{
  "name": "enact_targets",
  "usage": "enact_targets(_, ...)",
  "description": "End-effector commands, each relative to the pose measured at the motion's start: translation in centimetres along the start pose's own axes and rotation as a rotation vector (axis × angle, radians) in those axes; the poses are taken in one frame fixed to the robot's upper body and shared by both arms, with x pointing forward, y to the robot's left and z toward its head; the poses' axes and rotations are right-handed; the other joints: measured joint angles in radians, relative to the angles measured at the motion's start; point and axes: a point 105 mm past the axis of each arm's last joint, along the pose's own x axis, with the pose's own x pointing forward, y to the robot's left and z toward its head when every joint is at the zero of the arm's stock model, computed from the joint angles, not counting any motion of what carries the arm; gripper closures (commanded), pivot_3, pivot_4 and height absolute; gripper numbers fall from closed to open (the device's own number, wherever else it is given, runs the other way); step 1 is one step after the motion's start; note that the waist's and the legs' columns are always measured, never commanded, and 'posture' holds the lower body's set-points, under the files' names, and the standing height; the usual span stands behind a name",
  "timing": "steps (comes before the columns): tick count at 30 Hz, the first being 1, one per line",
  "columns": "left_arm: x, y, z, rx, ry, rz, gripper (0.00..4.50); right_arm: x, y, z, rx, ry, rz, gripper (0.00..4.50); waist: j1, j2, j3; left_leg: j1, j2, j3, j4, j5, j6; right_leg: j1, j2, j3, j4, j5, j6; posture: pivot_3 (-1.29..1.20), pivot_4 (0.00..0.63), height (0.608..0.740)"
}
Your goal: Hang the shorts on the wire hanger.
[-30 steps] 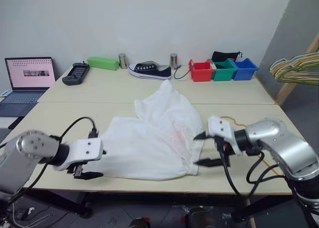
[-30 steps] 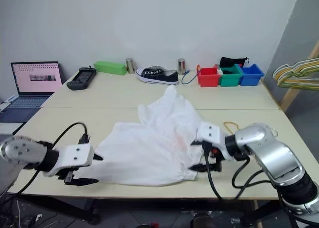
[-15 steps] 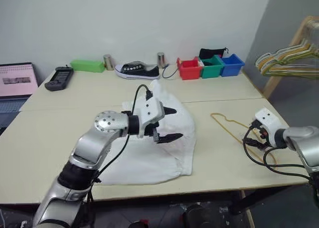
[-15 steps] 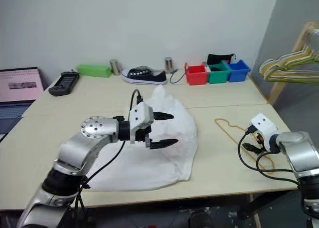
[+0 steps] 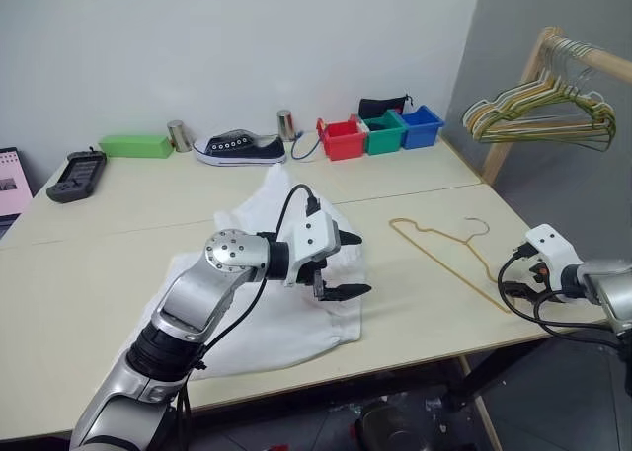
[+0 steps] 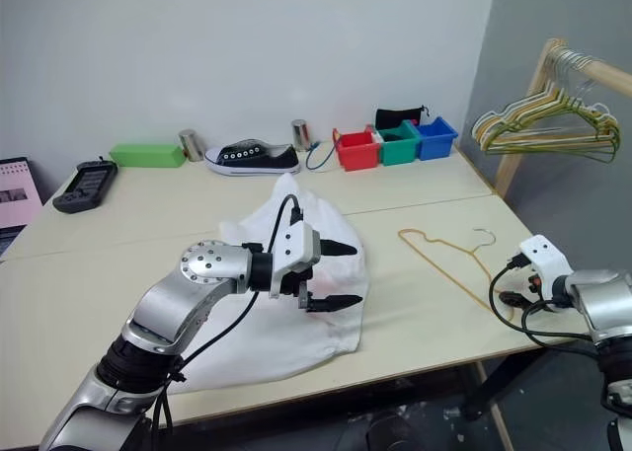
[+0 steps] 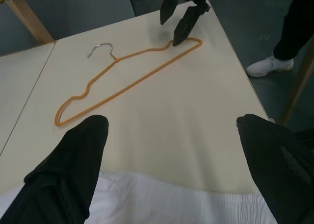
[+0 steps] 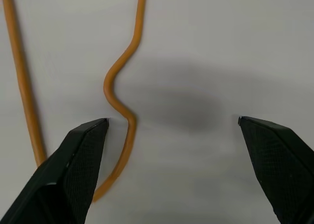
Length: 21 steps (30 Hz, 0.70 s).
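Between the widely parted jaws of the right gripper (image 8: 169, 170), nothing is held; the thin golden-tan triangular wire hanger (image 5: 446, 250) is found lying flat on the pale tabletop (image 5: 415, 303), its notched shoulder bend just inside one black finger (image 8: 73, 170) and the far finger well clear on bare table. Ahead of the left gripper (image 5: 346, 265), whose jaws are likewise spread wide and empty, the same hanger is seen across open table, with its small silvery hook (image 7: 100, 48) turned away from the right gripper's fingers, which stand at the hanger's far corner. Beneath and behind the left jaws, the large white soft cloth shorts (image 5: 267, 313) are spread in a loose heap, their gathered edge lying just under the fingertips. The hanger is judged light, stiff and springy, apt to skid on the smooth surface; a pinch across the wire near the shoulder bend is judged best. The shorts are judged light, limp and prone to bunching; the thicker gathered waistband is judged the surest hold.
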Motion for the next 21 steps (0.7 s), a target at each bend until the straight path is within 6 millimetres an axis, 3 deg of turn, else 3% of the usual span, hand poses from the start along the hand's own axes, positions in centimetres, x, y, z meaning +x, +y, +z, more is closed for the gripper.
enact_targets(1,-0.2,0.5,0.8,0.040,-0.012,0.017,0.05,0.3,1.1,0.7,0.018,-0.013,0.085,0.00,-0.004,0.000,0.000,0.000,0.000,0.000,0.000,0.000,0.000,0.000,0.000,0.000,0.000,0.000,0.000,-0.31,0.031,0.740)
enact_targets(6,-0.4,0.8,0.9,0.047,-0.006,0.024,0.05,1.0,1.9,0.2,-0.013,0.002,0.134,0.00,-0.003,0.000,0.000,0.000,0.000,0.000,-0.001,0.000,0.000,0.000,0.000,0.000,0.000,0.000,0.000,-0.30,0.028,0.740)
enact_targets(9,-0.4,0.9,1.0,0.050,-0.005,0.025,0.00,1.9,2.1,0.0,0.001,0.000,0.157,0.53,-0.004,-0.004,-0.001,0.000,0.000,0.000,-0.001,0.000,0.000,0.000,0.000,0.000,0.000,0.000,0.000,-0.30,0.030,0.740)
enact_targets(12,-0.3,1.0,1.0,0.055,-0.004,0.026,0.00,2.7,2.2,-0.6,0.003,0.016,0.167,1.35,-0.006,-0.008,-0.002,0.000,0.000,0.000,-0.001,0.000,0.000,0.000,0.000,0.000,-0.001,0.000,0.000,-0.29,0.028,0.740)
enact_targets(21,-1.1,1.6,0.8,0.050,0.005,0.060,0.00,2.8,1.9,0.1,-0.048,-0.009,0.177,3.39,-0.005,-0.011,-0.004,0.003,0.000,-0.005,-0.001,-0.003,-0.004,0.008,0.001,-0.002,-0.012,0.001,0.002,-0.29,0.029,0.740)
